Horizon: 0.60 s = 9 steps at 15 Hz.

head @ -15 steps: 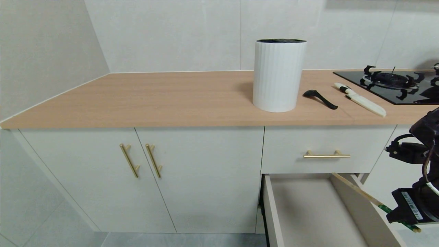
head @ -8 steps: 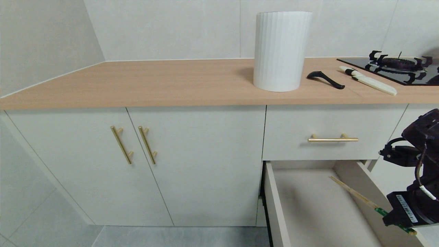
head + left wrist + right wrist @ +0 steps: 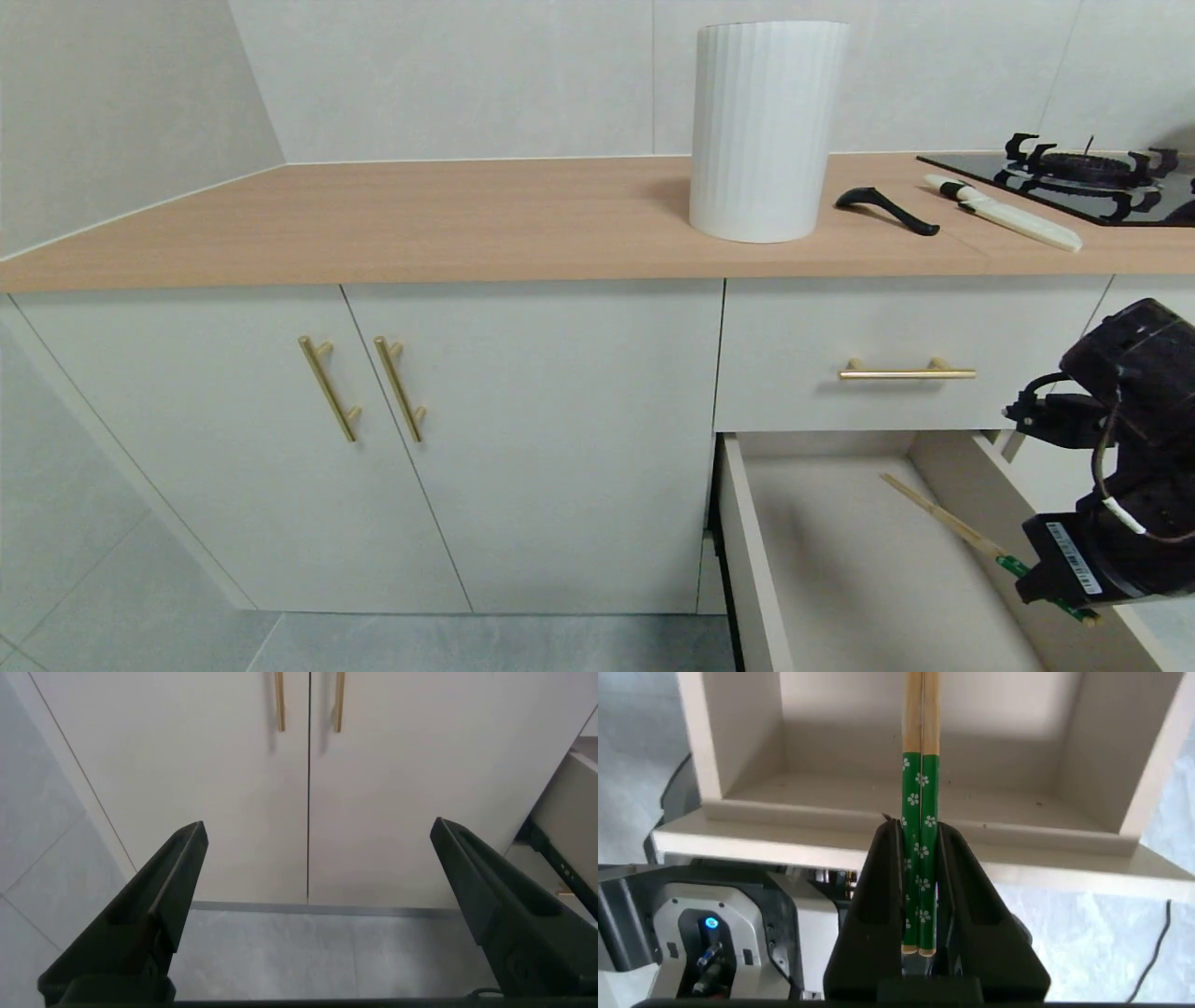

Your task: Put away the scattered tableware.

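Where the pale cabinet drawer (image 3: 747,560) stands open, right claw (image 3: 915,835) pinches green-ended bamboo chopsticks (image 3: 921,728) tight, tips over it; left claw (image 3: 318,831) gapes wide, empty, facing the cabinet doors (image 3: 308,784).

A wooden countertop (image 3: 420,224) is seen running along a pale tiled wall (image 3: 448,75). A black gas hob (image 3: 1074,182) is set into its far right end. Below, a left cupboard door (image 3: 187,420) and a right cupboard door (image 3: 560,439) are shut side by side, with upright brass handles (image 3: 329,388) fitted near their shared edge. To their right, a closed drawer front (image 3: 896,322) is fitted with a horizontal brass bar (image 3: 907,373). A grey tiled floor (image 3: 467,644) lies below.
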Available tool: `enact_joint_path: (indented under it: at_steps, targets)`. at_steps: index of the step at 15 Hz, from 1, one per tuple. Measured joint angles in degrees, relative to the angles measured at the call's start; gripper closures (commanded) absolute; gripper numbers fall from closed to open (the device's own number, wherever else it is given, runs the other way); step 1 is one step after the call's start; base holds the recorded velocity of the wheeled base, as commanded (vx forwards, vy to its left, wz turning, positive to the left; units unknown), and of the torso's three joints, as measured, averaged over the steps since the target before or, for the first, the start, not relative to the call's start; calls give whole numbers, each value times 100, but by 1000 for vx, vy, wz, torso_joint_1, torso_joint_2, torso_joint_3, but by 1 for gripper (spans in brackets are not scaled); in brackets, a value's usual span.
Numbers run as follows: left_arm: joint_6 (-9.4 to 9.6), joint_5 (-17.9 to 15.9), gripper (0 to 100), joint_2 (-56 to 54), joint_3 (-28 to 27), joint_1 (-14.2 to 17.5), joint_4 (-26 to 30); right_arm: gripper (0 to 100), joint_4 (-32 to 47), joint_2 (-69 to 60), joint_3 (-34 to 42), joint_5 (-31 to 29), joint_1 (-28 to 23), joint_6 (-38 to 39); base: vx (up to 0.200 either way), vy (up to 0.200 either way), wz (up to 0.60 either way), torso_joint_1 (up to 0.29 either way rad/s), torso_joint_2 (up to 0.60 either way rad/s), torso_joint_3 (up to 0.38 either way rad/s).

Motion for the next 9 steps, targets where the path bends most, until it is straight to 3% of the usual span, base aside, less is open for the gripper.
enact_joint_path:
  at_steps: [9]
  targets:
    - [0, 0, 0, 0, 0, 0, 0, 100, -2469, 2157, -88, -22, 166, 11, 0, 0, 0, 0, 0, 0]
